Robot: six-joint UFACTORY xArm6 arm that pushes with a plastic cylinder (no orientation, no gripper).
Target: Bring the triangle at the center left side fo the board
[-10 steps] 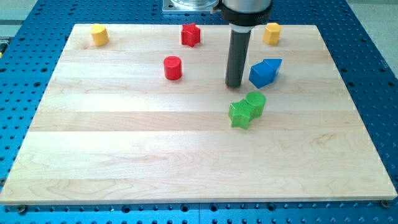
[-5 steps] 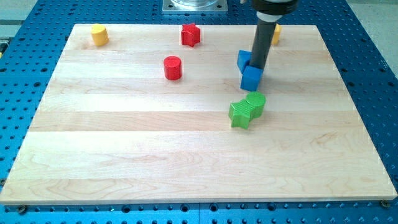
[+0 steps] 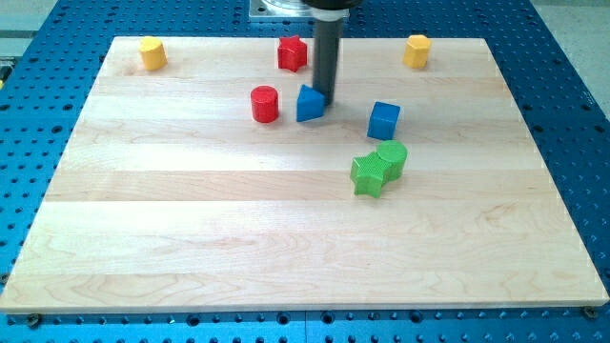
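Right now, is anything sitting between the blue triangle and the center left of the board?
Yes. The red cylinder stands just to the view's left of the blue triangle, on the direct line leftward. My tip touches the triangle's right side. Beyond the cylinder, nothing visible blocks the way.

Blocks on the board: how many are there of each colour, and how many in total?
Yellow: 2 (cylinder, hexagon-like block)
Red: 2 (star, cylinder)
Blue: 2 (triangle, cube)
Green: 2 (star, cylinder)
Total: 8
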